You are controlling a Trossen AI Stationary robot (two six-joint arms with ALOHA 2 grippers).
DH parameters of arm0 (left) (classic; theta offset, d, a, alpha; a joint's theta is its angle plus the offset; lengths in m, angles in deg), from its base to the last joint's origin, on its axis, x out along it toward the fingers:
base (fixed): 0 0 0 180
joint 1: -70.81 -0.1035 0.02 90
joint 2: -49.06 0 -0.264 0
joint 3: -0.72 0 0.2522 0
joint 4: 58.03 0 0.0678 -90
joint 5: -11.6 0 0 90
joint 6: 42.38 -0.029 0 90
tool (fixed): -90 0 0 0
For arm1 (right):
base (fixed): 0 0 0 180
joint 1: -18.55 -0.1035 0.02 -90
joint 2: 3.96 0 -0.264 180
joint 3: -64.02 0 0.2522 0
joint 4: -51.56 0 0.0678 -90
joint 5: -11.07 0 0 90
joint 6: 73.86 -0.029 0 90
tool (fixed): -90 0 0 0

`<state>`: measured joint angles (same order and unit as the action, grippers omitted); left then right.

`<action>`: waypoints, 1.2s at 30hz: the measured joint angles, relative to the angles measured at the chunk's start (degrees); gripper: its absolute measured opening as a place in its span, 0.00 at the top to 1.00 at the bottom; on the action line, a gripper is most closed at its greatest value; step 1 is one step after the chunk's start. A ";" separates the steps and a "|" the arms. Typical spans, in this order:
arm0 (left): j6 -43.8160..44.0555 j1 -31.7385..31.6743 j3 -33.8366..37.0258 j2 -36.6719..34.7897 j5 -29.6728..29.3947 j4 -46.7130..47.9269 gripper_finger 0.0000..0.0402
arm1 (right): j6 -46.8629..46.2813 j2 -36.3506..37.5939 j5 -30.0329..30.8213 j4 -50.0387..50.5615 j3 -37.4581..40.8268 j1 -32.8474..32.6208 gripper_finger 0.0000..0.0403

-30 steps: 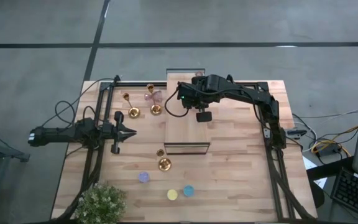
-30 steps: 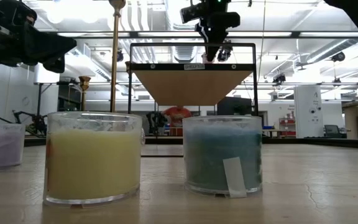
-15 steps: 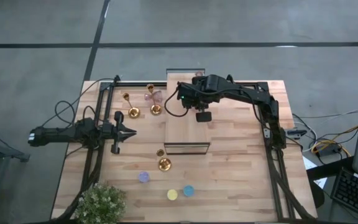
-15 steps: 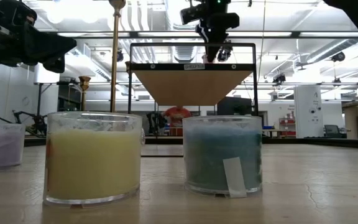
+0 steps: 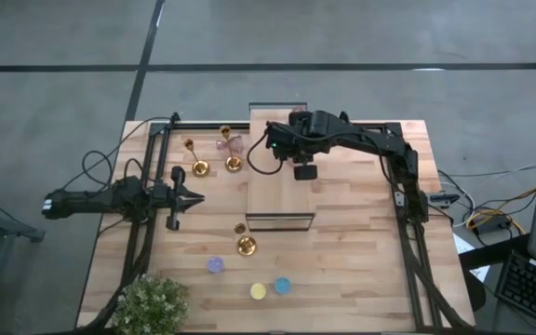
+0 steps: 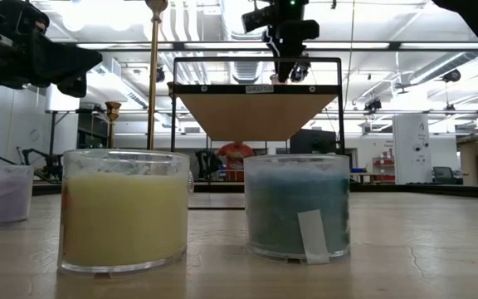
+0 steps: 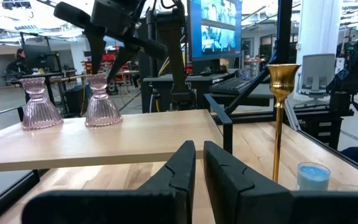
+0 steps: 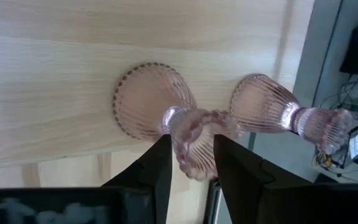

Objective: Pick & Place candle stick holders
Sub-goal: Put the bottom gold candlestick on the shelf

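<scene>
- right gripper (image 8: 191, 163) fingers parted narrowly around ribbed pink glass holder (image 8: 188, 134) standing on pale wood block (image 5: 279, 197), at block's 12 o'clock end.
- left gripper (image 7: 199, 163) nearly closed, empty, waiting at table's 9 o'clock.
- risk: slick flared glass slipping, or knocking second pink holder (image 8: 278, 109) just beside.

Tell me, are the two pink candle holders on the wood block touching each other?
Apart. The left wrist view shows one pink holder and the other pink holder standing with a clear gap between them.
</scene>
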<state>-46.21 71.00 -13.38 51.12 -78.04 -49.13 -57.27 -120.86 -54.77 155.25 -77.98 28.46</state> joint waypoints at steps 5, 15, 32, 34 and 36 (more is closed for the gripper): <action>0.00 -0.02 0.00 0.02 -0.02 0.00 0.91 | -0.14 0.45 -0.04 0.09 -2.64 -0.33 0.71; 0.00 -0.02 0.00 0.02 -0.02 0.00 0.91 | -3.64 1.57 -2.61 -0.74 -6.47 -4.29 0.71; 0.00 -0.02 0.00 0.02 -0.02 0.00 0.91 | 2.22 1.68 -5.18 -22.83 -3.55 -22.17 0.77; 0.00 -0.01 0.00 0.01 -0.02 0.00 0.91 | 3.65 1.65 -5.17 -26.61 -1.82 -23.71 0.76; 0.00 -0.01 0.00 0.01 -0.02 0.00 0.91 | 5.15 1.65 -5.19 -30.57 0.08 -24.98 0.75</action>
<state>-46.21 70.99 -13.38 51.13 -78.06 -49.13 -52.13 -119.20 -59.96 124.68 -77.90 3.49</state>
